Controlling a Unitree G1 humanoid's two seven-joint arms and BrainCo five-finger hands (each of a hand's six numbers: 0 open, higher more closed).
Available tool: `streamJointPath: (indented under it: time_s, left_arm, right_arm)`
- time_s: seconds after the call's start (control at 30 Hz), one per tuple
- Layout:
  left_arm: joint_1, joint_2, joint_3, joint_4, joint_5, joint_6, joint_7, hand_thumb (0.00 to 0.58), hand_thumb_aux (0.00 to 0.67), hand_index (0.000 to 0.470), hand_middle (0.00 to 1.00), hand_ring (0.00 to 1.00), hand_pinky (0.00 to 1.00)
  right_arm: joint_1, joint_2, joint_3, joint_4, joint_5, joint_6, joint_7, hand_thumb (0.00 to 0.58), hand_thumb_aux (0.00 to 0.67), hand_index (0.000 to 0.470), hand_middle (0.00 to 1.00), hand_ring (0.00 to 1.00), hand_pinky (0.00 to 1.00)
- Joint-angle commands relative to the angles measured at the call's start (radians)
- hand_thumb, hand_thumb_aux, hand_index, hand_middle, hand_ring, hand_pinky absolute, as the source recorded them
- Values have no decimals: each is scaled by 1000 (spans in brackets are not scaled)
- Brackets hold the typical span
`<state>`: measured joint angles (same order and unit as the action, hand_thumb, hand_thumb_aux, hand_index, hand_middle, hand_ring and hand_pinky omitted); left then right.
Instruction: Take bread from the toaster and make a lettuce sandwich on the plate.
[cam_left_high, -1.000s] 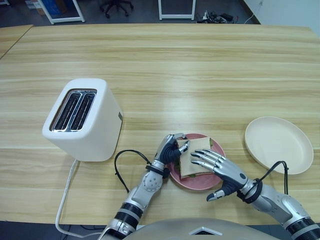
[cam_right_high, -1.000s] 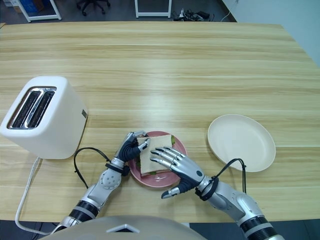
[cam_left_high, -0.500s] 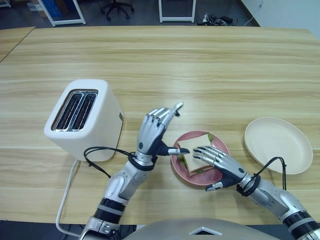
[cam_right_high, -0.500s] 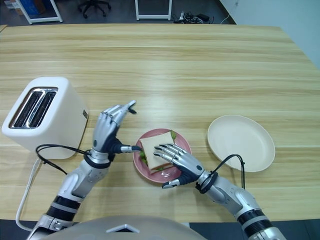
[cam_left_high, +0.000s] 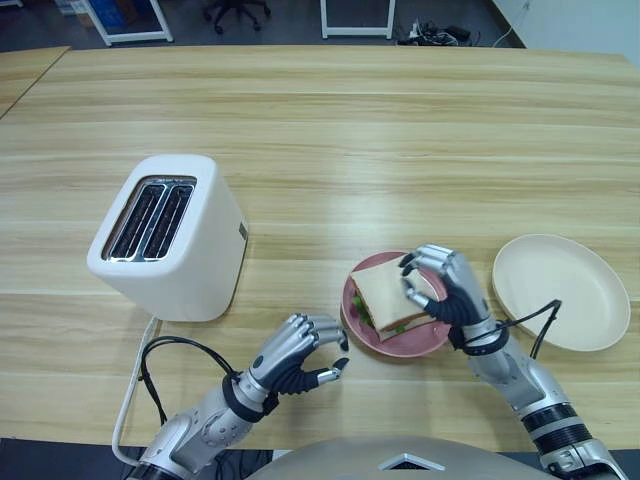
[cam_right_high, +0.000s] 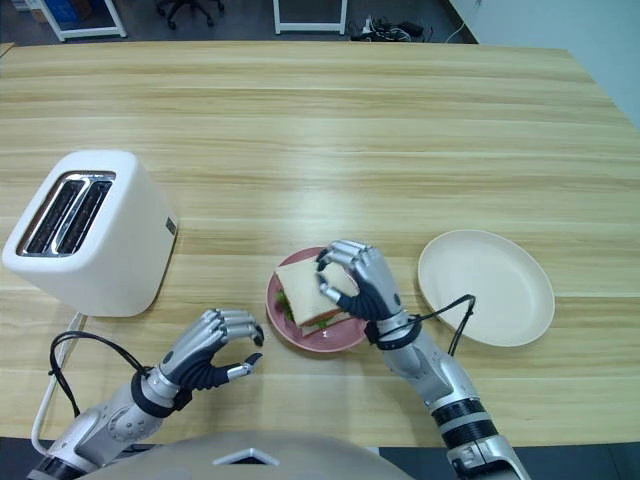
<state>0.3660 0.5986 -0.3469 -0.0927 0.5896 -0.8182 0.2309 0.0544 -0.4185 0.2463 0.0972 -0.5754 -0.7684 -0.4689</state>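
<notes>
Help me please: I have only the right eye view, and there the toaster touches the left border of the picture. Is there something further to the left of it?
Observer: Yes. A second table, also of wood, stands to the left of the main table, toward its far end.
Operator: Thank you. In my view the right hand covers the right edge of the sandwich. Is it really lying on it?
Observer: From the left eye view the right hand sits mostly to the right of the sandwich, over the right part of the pink plate, and only its curled fingertips come near the bread's edge.
</notes>
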Motion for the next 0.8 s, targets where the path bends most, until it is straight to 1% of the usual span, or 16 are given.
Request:
streamJointPath:
  time_s: [0.03,0.1,0.2,0.27,0.33,0.43,0.6,0.73,0.8]
  left_arm:
    - [62,-11,-69,11,-67,60,-145,580,670,470,1000,1000,1000]
    - [72,-47,-96,22,-78,117,-197,580,670,470,1000,1000,1000]
    - [82,-66,-126,28,-76,172,-274,580,670,470,1000,1000,1000]
    - [73,-88,-142,48,-60,206,-304,580,670,470,1000,1000,1000]
    - [49,-118,-152,84,-50,237,-321,580,670,470,1000,1000,1000]
    - [-9,-159,-166,159,-31,274,-332,580,670,470,1000,1000,1000]
    - [-139,-226,-182,368,4,311,-301,580,670,470,1000,1000,1000]
    - [-272,-274,-166,548,13,327,-230,580,670,470,1000,1000,1000]
    - [-353,-298,-146,658,3,339,-178,580,670,470,1000,1000,1000]
  right_arm:
    - [149,-117,-20,-77,166,-70,158,580,670,470,1000,1000,1000]
    - [237,-246,7,-60,200,-147,281,580,670,470,1000,1000,1000]
    - [374,-406,24,-43,209,-195,438,580,670,470,1000,1000,1000]
    - [432,-465,38,-35,211,-210,513,580,670,470,1000,1000,1000]
    - [433,-461,42,-22,189,-195,557,580,670,470,1000,1000,1000]
    - [353,-373,42,15,63,-121,545,580,670,470,1000,1000,1000]
    - [143,-158,110,158,-135,-16,424,580,670,470,1000,1000,1000]
    - [-15,-16,141,292,-181,77,336,580,670,470,1000,1000,1000]
    - [-97,68,135,402,-130,113,311,580,670,470,1000,1000,1000]
